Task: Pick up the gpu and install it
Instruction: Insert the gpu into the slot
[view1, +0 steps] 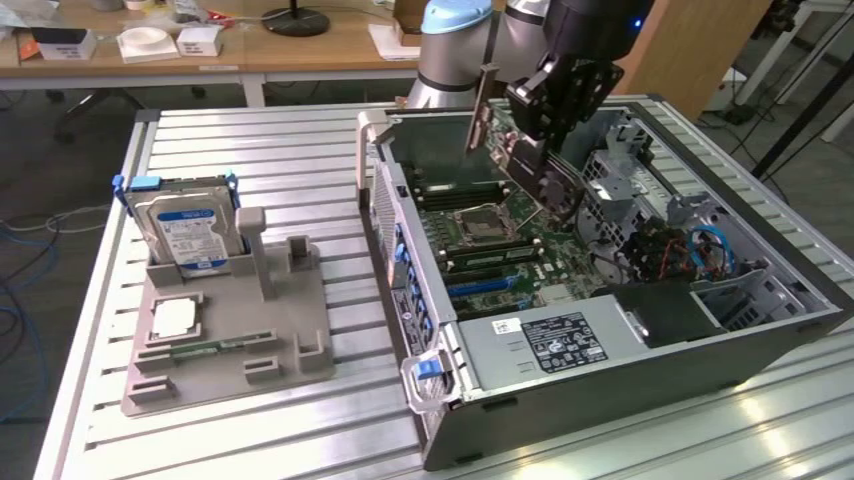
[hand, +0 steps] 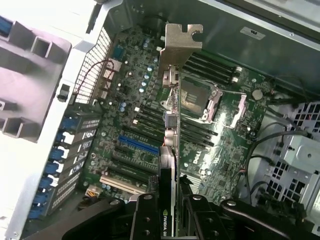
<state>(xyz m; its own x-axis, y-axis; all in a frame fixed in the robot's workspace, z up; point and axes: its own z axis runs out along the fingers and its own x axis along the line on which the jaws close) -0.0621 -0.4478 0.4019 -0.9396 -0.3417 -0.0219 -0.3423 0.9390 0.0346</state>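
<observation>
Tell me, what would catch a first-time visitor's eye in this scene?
The big open computer case lies on its side on the slatted metal table, its green motherboard exposed. The robot's black tool grips a gpu, holding it edge-down over that board. At the exterior view's left, a silver hard drive with a blue label stands upright in a grey holder.

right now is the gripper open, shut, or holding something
Gripper: closed, holding the graphics card edge-on over the motherboard.
</observation>
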